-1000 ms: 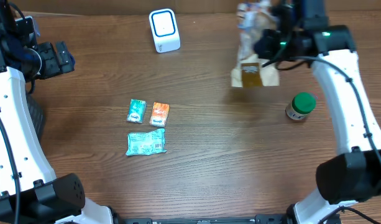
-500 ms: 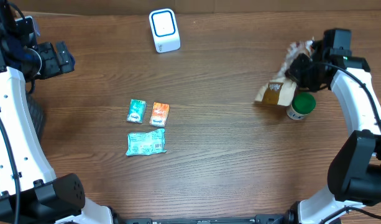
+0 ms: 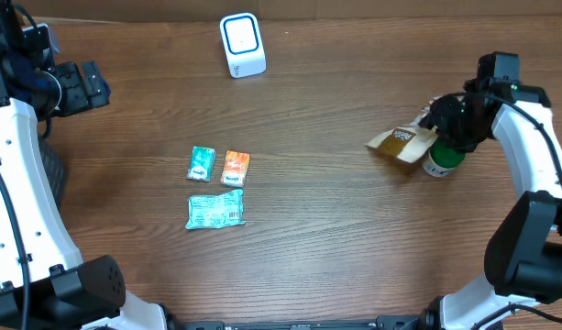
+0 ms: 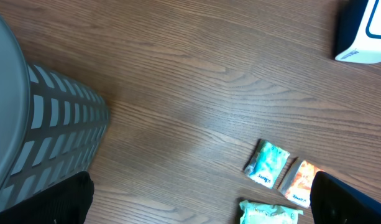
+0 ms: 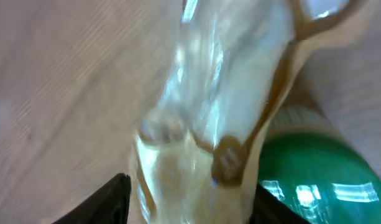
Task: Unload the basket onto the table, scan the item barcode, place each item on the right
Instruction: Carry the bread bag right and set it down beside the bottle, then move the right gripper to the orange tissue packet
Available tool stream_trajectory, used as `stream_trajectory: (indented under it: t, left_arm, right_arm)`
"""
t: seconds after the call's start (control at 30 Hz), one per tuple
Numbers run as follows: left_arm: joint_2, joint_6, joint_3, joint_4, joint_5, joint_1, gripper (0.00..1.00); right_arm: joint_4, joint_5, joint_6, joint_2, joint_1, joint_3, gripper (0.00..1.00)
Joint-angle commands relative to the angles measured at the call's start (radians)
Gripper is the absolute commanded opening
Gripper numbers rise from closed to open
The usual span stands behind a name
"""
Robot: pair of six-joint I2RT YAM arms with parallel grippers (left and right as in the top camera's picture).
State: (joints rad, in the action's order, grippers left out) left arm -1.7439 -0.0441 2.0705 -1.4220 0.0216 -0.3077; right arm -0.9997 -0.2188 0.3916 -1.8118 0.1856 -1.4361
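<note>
The item, a clear and tan crinkly bag [image 3: 402, 142], lies tilted on the table with its right end against a green-lidded jar [image 3: 443, 158]. My right gripper [image 3: 448, 121] hovers over that end. In the right wrist view the bag [image 5: 202, 124] fills the space between my spread jaws [image 5: 187, 205], which stand open, with the green lid [image 5: 314, 180] close by on the right. The white scanner [image 3: 242, 44] stands at the back of the table. My left gripper [image 3: 88, 84] is open at the far left, holding nothing [image 4: 196, 208].
A teal packet [image 3: 202, 163], an orange packet [image 3: 236, 169] and a mint-green bag [image 3: 215, 211] lie left of centre. The left wrist view shows a grey slatted basket [image 4: 47, 124] at the left and the scanner [image 4: 364, 31] at the top right.
My right arm carried the bag from the back of the table, right of the scanner, rightward and down beside the green-lidded jar, and its jaws have parted. The left arm has not moved.
</note>
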Motion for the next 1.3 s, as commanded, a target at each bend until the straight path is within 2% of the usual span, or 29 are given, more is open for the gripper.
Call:
stream_trajectory:
  t: [0.0, 0.2, 0.43, 0.6, 0.8, 1.07, 1.27]
  left_arm:
    - [0.003, 0.022, 0.008, 0.002, -0.003, 0.0, 1.0]
    - [0.003, 0.022, 0.008, 0.002, -0.003, 0.0, 1.0]
    - [0.003, 0.022, 0.008, 0.002, -0.003, 0.0, 1.0]
    - [0.003, 0.022, 0.008, 0.002, -0.003, 0.0, 1.0]
    - [0.003, 0.022, 0.008, 0.002, -0.003, 0.0, 1.0]
    - [0.003, 0.022, 0.008, 0.002, -0.003, 0.0, 1.0]
    - [0.003, 0.022, 0.008, 0.002, -0.003, 0.0, 0.99]
  right_arm:
    - [-0.069, 0.035, -0.007, 0.005, 0.002, -0.147, 0.53]
    - [-0.265, 0.018, -0.06, 0.005, -0.014, -0.35, 0.58]
    - [-0.244, -0.172, -0.078, 0.003, -0.127, -0.338, 0.58]
    - [-0.111, -0.205, -0.003, 0.003, -0.311, -0.24, 0.57]
    - [0.147, -0.158, 0.194, 0.002, -0.543, -0.06, 0.43]
    - [0.535, -0.053, 0.434, 0.002, -0.765, 0.173, 0.43]
    - [0.648, 0.031, 0.476, -0.039, -0.856, 0.198, 0.47]
